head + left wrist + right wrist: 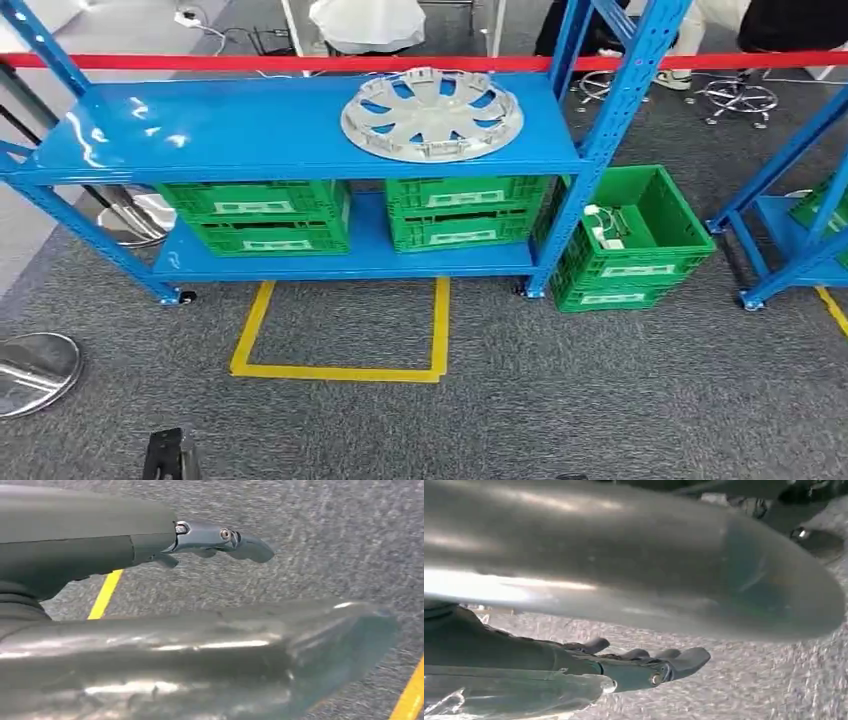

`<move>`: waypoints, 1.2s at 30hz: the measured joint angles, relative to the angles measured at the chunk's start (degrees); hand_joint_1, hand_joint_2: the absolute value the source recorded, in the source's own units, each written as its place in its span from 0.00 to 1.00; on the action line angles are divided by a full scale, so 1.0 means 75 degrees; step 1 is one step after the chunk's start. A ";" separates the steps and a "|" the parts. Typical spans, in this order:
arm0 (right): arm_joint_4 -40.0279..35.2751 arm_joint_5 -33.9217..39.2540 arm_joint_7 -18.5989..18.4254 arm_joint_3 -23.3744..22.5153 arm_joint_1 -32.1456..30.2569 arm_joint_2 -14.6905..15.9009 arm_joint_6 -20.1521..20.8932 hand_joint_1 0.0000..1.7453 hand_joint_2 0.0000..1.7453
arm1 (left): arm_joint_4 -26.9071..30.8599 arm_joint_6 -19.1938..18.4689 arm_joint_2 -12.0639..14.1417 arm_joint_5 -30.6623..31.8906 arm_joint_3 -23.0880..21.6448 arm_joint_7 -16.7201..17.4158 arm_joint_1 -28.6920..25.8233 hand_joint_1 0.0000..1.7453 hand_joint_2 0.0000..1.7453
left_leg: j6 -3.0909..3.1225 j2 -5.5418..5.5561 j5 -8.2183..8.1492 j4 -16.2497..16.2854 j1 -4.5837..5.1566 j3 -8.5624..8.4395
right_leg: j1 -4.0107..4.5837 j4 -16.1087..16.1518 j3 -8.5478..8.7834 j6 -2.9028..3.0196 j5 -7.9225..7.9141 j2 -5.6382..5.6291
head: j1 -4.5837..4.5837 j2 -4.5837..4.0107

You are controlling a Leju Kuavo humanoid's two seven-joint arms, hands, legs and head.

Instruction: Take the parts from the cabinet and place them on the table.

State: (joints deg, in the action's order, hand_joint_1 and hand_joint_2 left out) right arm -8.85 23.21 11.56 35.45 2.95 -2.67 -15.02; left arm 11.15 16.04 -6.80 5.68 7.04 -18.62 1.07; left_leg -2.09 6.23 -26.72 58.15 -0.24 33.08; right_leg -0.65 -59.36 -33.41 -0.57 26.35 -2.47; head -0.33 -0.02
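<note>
From the head view we look down on a blue metal shelving rack point(300, 130) standing on grey carpet point(560, 400). On its top shelf, toward two o'clock from the shelf's middle, lies a silver plastic wheel cover with spoked cut-outs point(431, 113), flat and near the right upright. On the lower shelf sit two stacks of green slotted plastic crates with white labels: one at the left point(262, 217), one just right of it point(465, 211). At three o'clock from the rack, on the carpet and touching its right post, an open green crate point(628, 240) holds small white pieces we cannot identify. A yellow tape outline point(345, 340) marks the carpet at six o'clock from the rack. A red barrier tape point(420, 62) runs across behind the top shelf. A second blue rack point(790, 230) stands at the far right.

In the left wrist view, our left hand point(220, 542) hangs over the grey carpet with its dark fingers point(252, 549) stretched out and apart, holding nothing. A yellow tape line point(105, 594) crosses the carpet beyond it.

In the right wrist view, our right hand point(649, 665) likewise hangs above the carpet, fingers point(689, 659) extended and spread, nothing in them.
</note>
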 joint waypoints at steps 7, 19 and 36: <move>0.0000 0.0000 0.0020 0.0000 -0.0044 0.0003 -0.0003 0.00 0.00 | -0.0003 -0.0003 -0.0017 0.0018 -0.0006 0.0003 0.0040 0.00 0.00 | -0.0167 -0.0767 -0.0344 0.1595 -0.0031 0.0978 | -0.0004 0.0042 0.0133 0.0033 0.0105 0.0767 | -0.0140 0.0000; 0.0000 0.0000 0.0023 0.0000 -0.0041 0.0003 -0.0003 0.00 0.00 | -0.0003 0.0003 -0.0012 0.0023 -0.0003 0.0006 0.0090 0.00 0.00 | 0.0336 -0.0671 0.0321 -0.0189 0.0018 0.0089 | 0.0044 -0.1936 -0.0532 -0.0348 0.1325 0.0373 | -0.0035 0.0000; 0.0000 0.0219 0.0239 -0.0003 -0.0054 -0.0012 0.0125 0.00 0.00 | -0.0009 -0.0020 -0.0009 0.0041 -0.0009 -0.0029 0.0021 0.00 0.00 | -0.0156 -0.0731 -0.0705 0.2136 -0.0022 0.1223 | 0.0007 0.0227 0.0272 0.0085 0.0076 0.0367 | -0.0152 0.0000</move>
State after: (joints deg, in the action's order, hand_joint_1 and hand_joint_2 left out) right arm -8.85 24.85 13.36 35.43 2.55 -2.75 -14.08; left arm 11.08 15.89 -6.86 5.99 6.97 -18.84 1.23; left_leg -3.26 0.75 -32.01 74.18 -0.41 42.26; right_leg -0.61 -57.66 -31.37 0.07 26.92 0.28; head -1.46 -0.02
